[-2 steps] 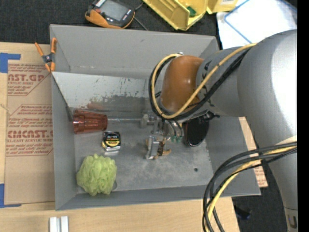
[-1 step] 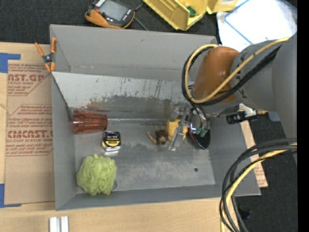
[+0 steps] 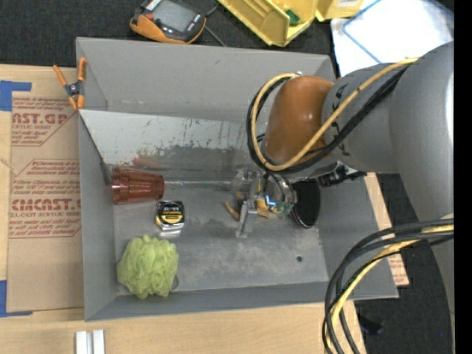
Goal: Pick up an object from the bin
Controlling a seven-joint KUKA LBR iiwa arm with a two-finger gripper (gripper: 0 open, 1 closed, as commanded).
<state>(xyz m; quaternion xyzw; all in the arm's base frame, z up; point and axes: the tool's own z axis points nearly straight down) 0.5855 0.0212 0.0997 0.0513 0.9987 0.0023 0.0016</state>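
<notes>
In the grey bin (image 3: pixel 206 72) I count four loose things, one of each kind. The gripper (image 3: pixel 247 216) hangs low over the bare floor near the middle of the bin, below the orange cover (image 3: pixel 295 120) of the wrist.

Just beside it on the right lies one black round thing (image 3: pixel 308 206). Part of it is hidden under the arm (image 3: pixel 413 116), so I cannot say what kind of thing it is. To the left of the gripper, a little apart, is one small yellow and black tape measure (image 3: pixel 170 217). Further left and a little higher in the view, one red see-through cup (image 3: pixel 136 186) lies on its side against the left wall. Left of the gripper and lower in the view, in the corner, sits one light green fluffy ball (image 3: pixel 149 265), perhaps a bath sponge.

The gripper itself is hard to read. Metal parts and small coloured pieces crowd together there, and the black and yellow cables (image 3: pixel 254 116) loop close above. I cannot tell whether it is open or closed, or whether it has hold of anything. A small orange-brown piece shows at its left side, and I cannot tell whether this belongs to the tool or is a thing of the bin.
</notes>
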